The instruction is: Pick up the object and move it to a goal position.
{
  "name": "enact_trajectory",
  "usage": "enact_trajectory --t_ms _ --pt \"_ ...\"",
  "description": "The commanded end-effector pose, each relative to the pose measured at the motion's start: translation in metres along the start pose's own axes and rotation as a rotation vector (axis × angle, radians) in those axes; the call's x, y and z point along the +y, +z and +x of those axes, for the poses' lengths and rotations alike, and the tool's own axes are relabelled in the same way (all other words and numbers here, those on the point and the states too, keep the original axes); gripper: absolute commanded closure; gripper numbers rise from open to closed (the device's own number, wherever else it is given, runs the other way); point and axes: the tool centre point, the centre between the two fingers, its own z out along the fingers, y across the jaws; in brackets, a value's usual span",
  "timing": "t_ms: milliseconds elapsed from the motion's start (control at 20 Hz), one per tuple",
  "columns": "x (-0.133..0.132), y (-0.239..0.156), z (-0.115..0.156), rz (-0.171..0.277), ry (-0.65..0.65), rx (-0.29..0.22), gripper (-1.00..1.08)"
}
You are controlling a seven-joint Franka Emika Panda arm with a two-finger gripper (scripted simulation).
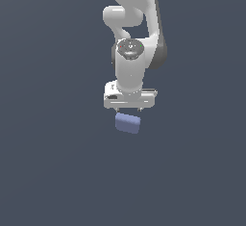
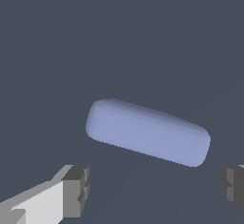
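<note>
The object (image 1: 128,123) is a small periwinkle-blue rounded block lying just below my white gripper (image 1: 128,109) in the exterior view. In the wrist view the object (image 2: 147,132) lies slightly tilted on the dark grey surface, ahead of my gripper (image 2: 155,187). The jaws stand wide apart, one grey fingertip (image 2: 77,189) on each side, and nothing sits between them. The block's length nearly matches the gap between the fingers. The fingers do not touch the block.
The white arm (image 1: 132,42) rises behind the gripper towards the top of the exterior view. A plain dark grey surface (image 1: 48,162) surrounds the block on all sides.
</note>
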Motion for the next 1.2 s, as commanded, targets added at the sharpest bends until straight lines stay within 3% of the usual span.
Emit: enact_trajectory --t_ms 0,500,1150 --pt "0.000 0.000 0.000 0.000 0.000 0.000 -0.92" --pt "-0.027 0.012 -0.014 0.019 -0.028 -0.046 -0.92" --pt "-0.025 0.012 -0.012 0.017 -0.097 -0.041 -0.92"
